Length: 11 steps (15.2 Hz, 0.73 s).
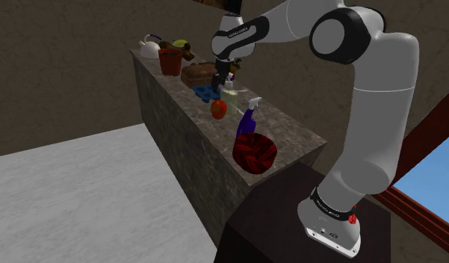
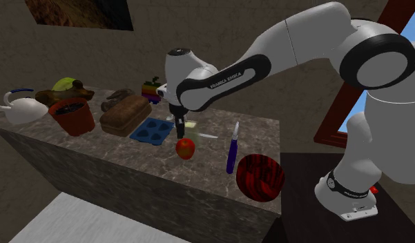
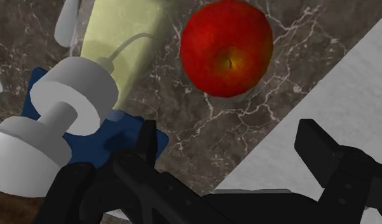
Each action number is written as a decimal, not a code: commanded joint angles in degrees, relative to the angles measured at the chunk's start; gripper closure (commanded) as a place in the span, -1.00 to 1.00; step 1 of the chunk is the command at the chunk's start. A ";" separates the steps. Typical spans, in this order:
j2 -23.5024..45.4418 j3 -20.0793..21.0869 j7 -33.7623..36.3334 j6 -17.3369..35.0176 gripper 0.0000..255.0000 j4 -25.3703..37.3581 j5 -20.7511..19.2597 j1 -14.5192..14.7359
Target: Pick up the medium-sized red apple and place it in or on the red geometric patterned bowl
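Black two-finger gripper (image 3: 231, 149): jaws stand wide apart, nothing between them, nothing held. It hangs pointing down over the dark marbled stone counter (image 3: 183, 121).

Round red apple (image 3: 227, 48): rests on the counter just ahead of the fingertips, near but not touching, and not yet between the jaws (it looks a little off the gripper's centre line).

Close on the gripper's other side are a pale yellow-green pump bottle with a white head (image 3: 72, 95) and a blue moulded tray (image 3: 129, 130).

Farther out, beyond the apple, stands a slim purple spray bottle (image 2: 232, 148). Past it is the round red bowl with a dark geometric pattern (image 2: 260, 176), well apart from the gripper.

Progress: approach under way, no step complete. The apple is ungrasped and I see nothing in the bowl. Left to do: centre and descend over the apple, close, lift, carry it past the spray bottle, release in the bowl.
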 commanded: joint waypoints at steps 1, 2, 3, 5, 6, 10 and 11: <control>1.40 0.06 -0.13 -1.38 -1.00 -1.49 0.17 -0.21; 1.80 0.13 -0.18 -0.78 -1.00 -1.68 0.25 -0.28; 2.21 0.21 -0.22 -0.18 -1.00 -1.87 0.32 -0.37; 3.32 0.42 -0.34 1.33 -1.00 -2.28 0.52 -0.60; 3.31 0.46 -0.33 1.33 -1.00 -2.28 0.50 -0.63; 3.31 0.56 -0.29 1.33 -1.00 -2.28 0.43 -0.72; 3.31 0.56 -0.29 1.33 -1.00 -2.28 0.44 -0.72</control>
